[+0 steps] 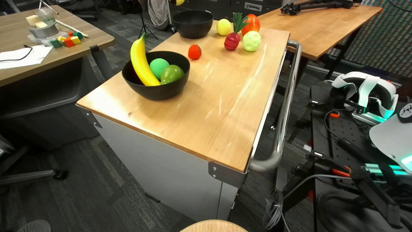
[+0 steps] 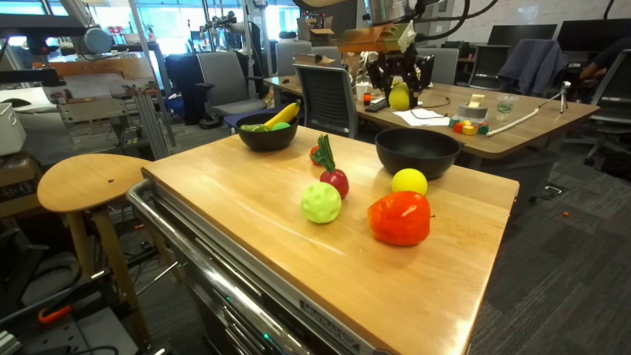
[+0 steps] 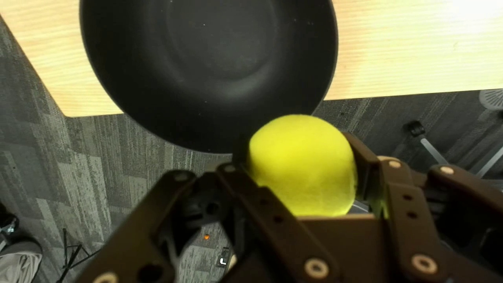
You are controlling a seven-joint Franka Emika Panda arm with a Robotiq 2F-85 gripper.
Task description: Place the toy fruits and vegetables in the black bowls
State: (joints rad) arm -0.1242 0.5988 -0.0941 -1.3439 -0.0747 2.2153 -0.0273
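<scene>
Gripper [image 3: 300, 163] is clutching a yellow ball [image 2: 399, 97] near the bowl [image 3: 220, 43] (the one wrist view's showing). Guessing we're placing; next is needing centring, lowering, releasing.

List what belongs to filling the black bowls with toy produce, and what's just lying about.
For the job: claw, held yellow toy, loaded bowl, other bowl, banana, green ball, dark green fruit, tomato, radish, dimpled ball, loose yellow toy, big red toy.

Apparently just lying about: blocks, tape, paper.

wht VR hdset [image 1: 368, 87] | rnd wd stool [image 2: 81, 182] | clrd blks [image 1: 69, 42] on brn tbl [image 1: 96, 36] by tape roll [image 1: 45, 32]
</scene>
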